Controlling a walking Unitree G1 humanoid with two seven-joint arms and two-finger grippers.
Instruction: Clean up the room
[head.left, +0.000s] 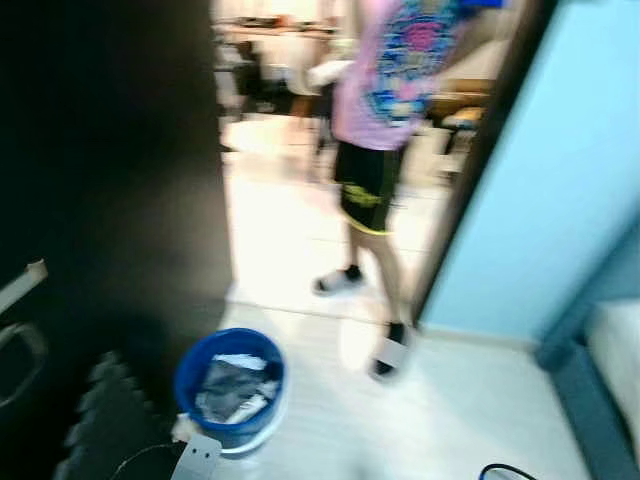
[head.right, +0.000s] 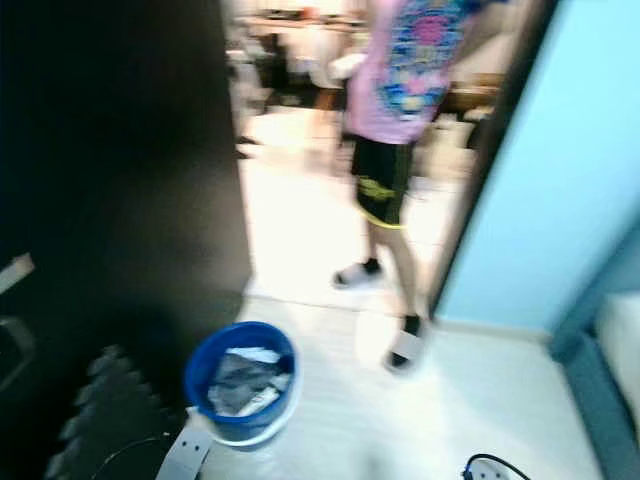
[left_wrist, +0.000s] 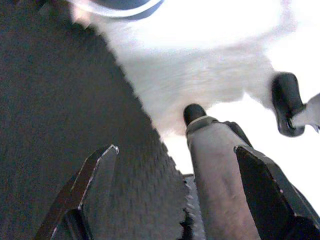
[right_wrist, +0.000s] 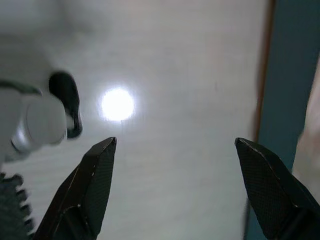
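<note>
A blue bucket (head.left: 231, 388) stands on the pale floor just ahead of me, with crumpled grey and white rubbish (head.left: 235, 388) inside. In the left wrist view my left gripper (left_wrist: 177, 192) is open, its fingers spread wide over a dark foam mat (left_wrist: 65, 125) and my own leg (left_wrist: 217, 175). The bucket's rim (left_wrist: 120, 6) shows at that view's far edge. My right gripper (right_wrist: 175, 187) is open too, hanging above bare pale floor (right_wrist: 185, 100) with nothing between its fingers.
A person (head.left: 385, 120) in a pink patterned shirt, black shorts and sandals stands in the doorway ahead. A black open door fills the left side. A light blue wall (head.left: 560, 180) and a bed edge (head.left: 610, 370) are on the right. Dark puzzle mat (head.left: 110, 420) lies left of the bucket.
</note>
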